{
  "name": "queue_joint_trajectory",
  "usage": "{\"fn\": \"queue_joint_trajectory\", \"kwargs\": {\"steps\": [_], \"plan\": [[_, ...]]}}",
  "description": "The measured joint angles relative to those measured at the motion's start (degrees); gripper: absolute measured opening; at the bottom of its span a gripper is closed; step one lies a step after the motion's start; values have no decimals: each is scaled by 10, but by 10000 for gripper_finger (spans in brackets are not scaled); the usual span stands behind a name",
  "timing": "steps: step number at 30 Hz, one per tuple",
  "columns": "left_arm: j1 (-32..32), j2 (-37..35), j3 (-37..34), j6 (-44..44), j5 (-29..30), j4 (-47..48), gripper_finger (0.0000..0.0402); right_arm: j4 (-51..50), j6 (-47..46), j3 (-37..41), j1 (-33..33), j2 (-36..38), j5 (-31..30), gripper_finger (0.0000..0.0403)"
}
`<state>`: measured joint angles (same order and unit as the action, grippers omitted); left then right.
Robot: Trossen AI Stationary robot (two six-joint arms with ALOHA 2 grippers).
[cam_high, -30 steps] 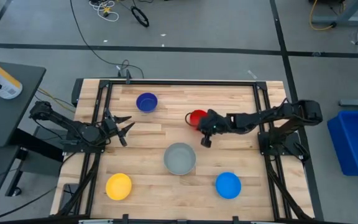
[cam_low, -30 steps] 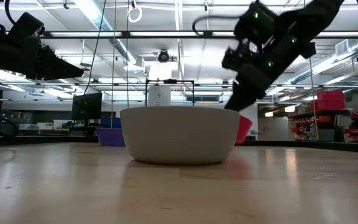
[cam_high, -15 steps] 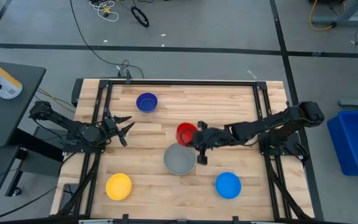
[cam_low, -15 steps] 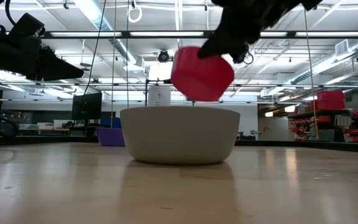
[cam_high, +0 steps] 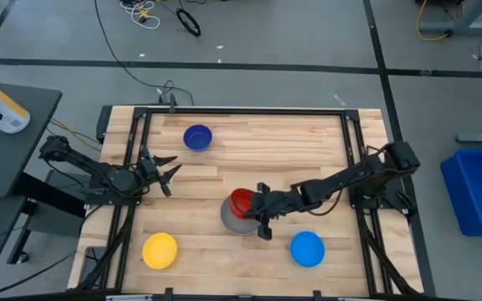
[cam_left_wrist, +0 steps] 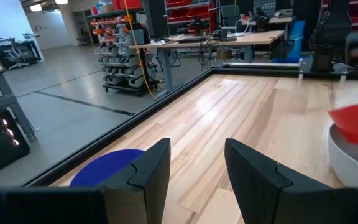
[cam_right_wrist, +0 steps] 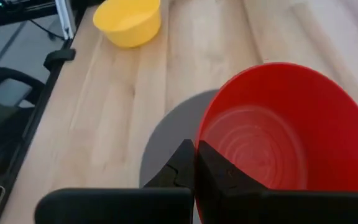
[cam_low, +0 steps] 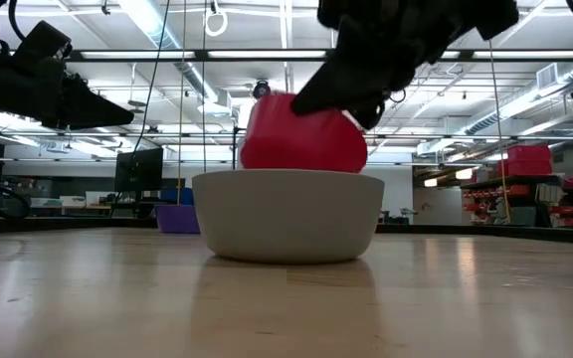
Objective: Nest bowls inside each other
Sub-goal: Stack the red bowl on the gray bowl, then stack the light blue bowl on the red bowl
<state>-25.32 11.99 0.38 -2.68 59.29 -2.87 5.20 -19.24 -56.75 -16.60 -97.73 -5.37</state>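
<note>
My right gripper [cam_high: 256, 206] is shut on the red bowl [cam_high: 241, 201], which hangs tilted over the grey bowl [cam_high: 238, 221] at the table's middle. In the low view the red bowl's [cam_low: 301, 134] lower part dips behind the grey bowl's [cam_low: 286, 214] rim; whether the two touch, I cannot tell. The dark blue bowl [cam_high: 197, 137] rests on its base far left of centre. The yellow bowl [cam_high: 160, 250] sits near left and the light blue bowl [cam_high: 307, 248] near right. My left gripper [cam_high: 167, 170] waits open at the table's left, level, holding nothing. My right gripper pinches the red bowl's rim [cam_right_wrist: 199, 144] on the side toward the table's right. One finger [cam_right_wrist: 219, 177] is inside the bowl and the other [cam_right_wrist: 176, 168] outside. The fingers slant down from the table's right. The bowl is tilted over the grey bowl [cam_right_wrist: 166, 146].
Bare wood lies between the bowls. A dark metal frame [cam_high: 136, 134] runs along the table's left, far and right edges. In the left wrist view the dark blue bowl [cam_left_wrist: 107, 168] shows beyond the open fingers.
My right gripper has carried the red bowl from beyond the grey bowl toward the table's near edge and left, to a place over the grey bowl. The red bowl was lifted clear of the table, tipped, and now sits lower, at the grey bowl's rim.
</note>
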Motion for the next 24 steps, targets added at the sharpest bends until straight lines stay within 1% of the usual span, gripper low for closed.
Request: {"fn": "queue_joint_trajectory", "kwargs": {"steps": [6, 10, 12, 17, 21, 24], "plan": [[0, 0, 0, 0, 0, 0, 163, 2, -16, 0, 0, -24, 38, 1], [0, 0, 0, 0, 0, 0, 163, 5, -12, 0, -2, -26, 40, 9], [0, 0, 0, 0, 0, 0, 163, 11, 1, 0, -3, -26, 40, 28], [0, 0, 0, 0, 0, 0, 163, 25, 24, 0, 0, -26, 36, 92], [0, 0, 0, 0, 0, 0, 163, 23, 22, 0, 4, -26, 11, 139], [0, 0, 0, -1, 0, 0, 163, 18, 22, 0, 5, -26, -9, 165]]}}
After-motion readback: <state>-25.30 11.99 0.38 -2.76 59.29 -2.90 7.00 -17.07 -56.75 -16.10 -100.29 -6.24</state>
